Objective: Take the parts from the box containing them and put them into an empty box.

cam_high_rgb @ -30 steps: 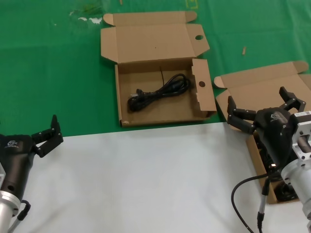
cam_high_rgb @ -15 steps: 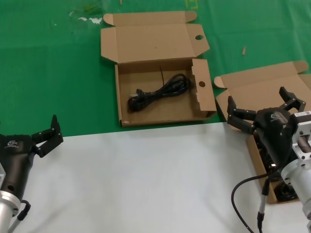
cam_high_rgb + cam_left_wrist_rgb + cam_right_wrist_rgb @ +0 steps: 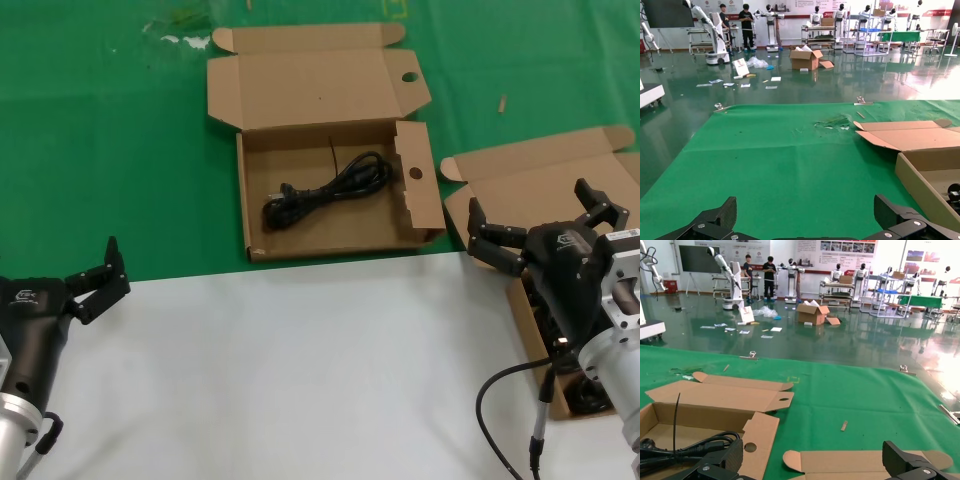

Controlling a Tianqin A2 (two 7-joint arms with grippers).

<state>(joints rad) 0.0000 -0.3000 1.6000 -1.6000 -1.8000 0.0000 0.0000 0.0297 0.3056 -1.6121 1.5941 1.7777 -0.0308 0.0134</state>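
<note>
The wide holed box [image 3: 318,84] lies open on the green cloth, with one black coiled cord [image 3: 326,190] on its floor. That box [image 3: 759,431] and its cord [image 3: 687,448] also show in the right wrist view. The plain-lidded box [image 3: 535,184] stands open at the right, mostly hidden behind my right arm; dark cords [image 3: 588,397] show inside it. My right gripper [image 3: 545,226] hangs open and empty over this box's open lid. Over the white surface's left edge my left gripper [image 3: 96,281] is open and empty, far from both boxes.
A white sheet [image 3: 300,370] covers the near half of the table, green cloth [image 3: 100,130] the far half. A black cable [image 3: 500,385] loops down from the right arm. A small wood chip [image 3: 502,103] lies on the cloth near the right box.
</note>
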